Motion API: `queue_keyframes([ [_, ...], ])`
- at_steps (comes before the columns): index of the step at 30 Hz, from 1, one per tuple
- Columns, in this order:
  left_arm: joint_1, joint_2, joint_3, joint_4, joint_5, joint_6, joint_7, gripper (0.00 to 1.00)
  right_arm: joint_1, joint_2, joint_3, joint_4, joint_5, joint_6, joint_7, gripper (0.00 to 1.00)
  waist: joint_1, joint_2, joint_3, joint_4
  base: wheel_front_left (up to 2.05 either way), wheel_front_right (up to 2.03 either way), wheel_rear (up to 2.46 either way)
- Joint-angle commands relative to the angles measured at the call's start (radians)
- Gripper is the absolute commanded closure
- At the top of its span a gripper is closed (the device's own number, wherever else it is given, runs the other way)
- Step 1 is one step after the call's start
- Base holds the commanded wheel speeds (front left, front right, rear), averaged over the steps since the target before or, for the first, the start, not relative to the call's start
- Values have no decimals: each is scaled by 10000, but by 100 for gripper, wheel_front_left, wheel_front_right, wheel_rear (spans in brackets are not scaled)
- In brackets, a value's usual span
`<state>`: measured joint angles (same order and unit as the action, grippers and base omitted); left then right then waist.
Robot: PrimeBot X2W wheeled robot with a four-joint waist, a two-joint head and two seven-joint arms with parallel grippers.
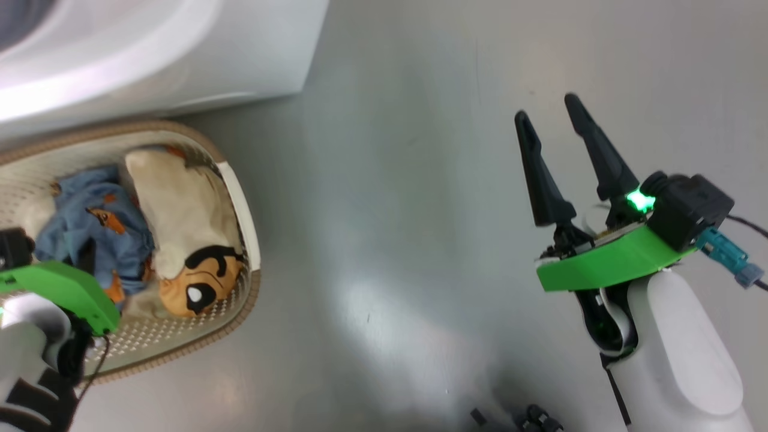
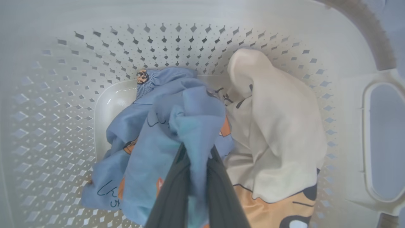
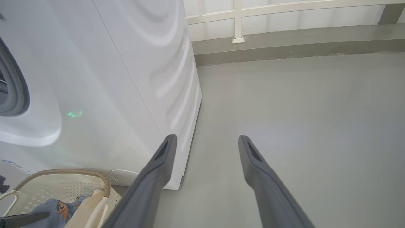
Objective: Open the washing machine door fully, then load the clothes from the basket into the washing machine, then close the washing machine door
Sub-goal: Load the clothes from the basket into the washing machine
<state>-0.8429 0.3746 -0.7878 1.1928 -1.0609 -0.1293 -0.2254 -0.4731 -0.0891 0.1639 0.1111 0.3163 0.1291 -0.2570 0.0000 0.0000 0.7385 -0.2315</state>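
The cream basket sits on the floor against the white washing machine. In it lie the clothes: a blue garment with orange prints and a cream garment with an orange-and-black face. In the left wrist view my left gripper is down inside the basket, shut on a raised fold of the blue garment; the cream garment lies to its right. My right gripper hangs open over bare floor, well right of the basket. The washing machine door is only partly in view.
The right wrist view looks past the open right gripper at the machine's side panel, the grey gasket edge, the basket's brown rim and a low wall behind. Grey floor spreads right of the basket.
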Motion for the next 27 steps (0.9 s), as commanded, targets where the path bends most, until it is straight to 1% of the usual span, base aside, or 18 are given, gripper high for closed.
queue_keyframes([
  [1, 366, 325, 331, -111, -194, -13, -175, 100, 510, 35, 133, -122, 37, 16, -48, 0, 0, 0, -691, 212, 0, 0, 0],
  [6, 937, 273, 687, -558, -394, -13, -352, 100, 893, -122, 97, 100, 110, 16, -48, 0, 0, 0, -1678, 453, 0, 0, 0],
  [10, 1374, 315, 1543, -1246, -10, -14, -359, 100, 1266, -281, 14, 190, 168, 16, -48, 0, 0, 0, -2418, 672, 0, 0, 0],
  [16, 2365, 152, 3103, -2372, 1225, -14, -361, 100, 1845, -537, -73, 332, 253, 16, -48, 0, 0, 0, -3392, 957, 0, 0, 0],
  [23, 3635, -214, 5015, -3971, 2885, -14, -362, 100, 2427, -897, -52, 465, 335, 16, -48, 0, 0, 0, -4299, 1210, 0, 0, 0],
  [24, 3635, -214, 5015, -3971, 2885, -14, -362, 100, 2427, -897, -52, 465, 335, 16, -48, 0, 0, 0, -4299, 1210, 0, 0, 0],
  [27, 4132, -453, 5777, -4683, 3538, -14, -363, 100, 2621, -971, -114, 511, 358, 16, -48, 0, 0, 0, -4621, 1302, 0, 0, 0],
])
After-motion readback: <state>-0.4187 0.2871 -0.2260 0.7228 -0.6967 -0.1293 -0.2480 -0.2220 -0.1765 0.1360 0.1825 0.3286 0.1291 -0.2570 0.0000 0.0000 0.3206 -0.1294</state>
